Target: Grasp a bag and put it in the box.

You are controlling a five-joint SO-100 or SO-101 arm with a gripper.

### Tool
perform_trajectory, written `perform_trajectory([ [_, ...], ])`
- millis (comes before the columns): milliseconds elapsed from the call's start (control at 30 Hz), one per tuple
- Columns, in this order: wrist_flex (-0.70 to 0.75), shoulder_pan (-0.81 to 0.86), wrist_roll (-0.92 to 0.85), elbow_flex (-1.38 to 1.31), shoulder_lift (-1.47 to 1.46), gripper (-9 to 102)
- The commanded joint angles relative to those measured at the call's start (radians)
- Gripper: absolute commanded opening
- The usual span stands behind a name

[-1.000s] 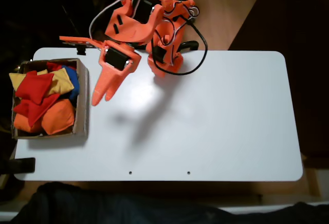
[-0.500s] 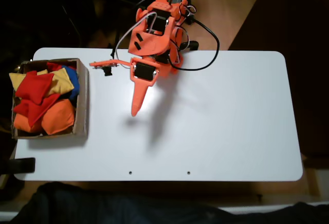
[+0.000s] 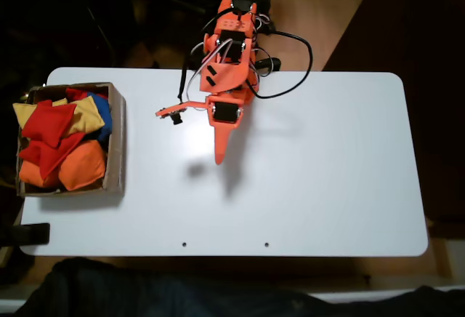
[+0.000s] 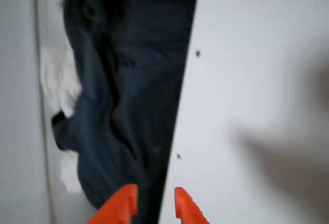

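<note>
We note a white surface (image 3: 327,179) with rounded corners, brightly lit. Beyond its far edge, behind the tool (image 3: 218,158), wooden floor (image 3: 312,11). Dark blue cloth (image 4: 123,106) lies ahead of the tool, past the near edge.

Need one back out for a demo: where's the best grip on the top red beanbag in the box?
Probably its plump middle, from straight above: the red beanbag lies on top of the pile, and the cardboard box walls block side approaches.

Home hobby corner, small white table (image 3: 327,186), wooden floor (image 3: 312,11), dark cloth (image 4: 123,106) heaped beside it
</note>
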Motion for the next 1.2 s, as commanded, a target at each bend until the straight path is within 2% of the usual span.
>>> perform_trajectory([
  [0, -0.009, -0.034, -0.014, 0.048, 0.048, 8],
  [100, -0.009, -0.058, -0.031, 0.095, 0.08, 6],
  [167, -0.002, -0.075, -0.043, 0.117, 0.094, 0],
  [767, 0.149, -0.181, -0.028, 0.244, 0.132, 0],
  [1167, 0.264, -0.21, 0.017, 0.213, 0.132, 0],
])
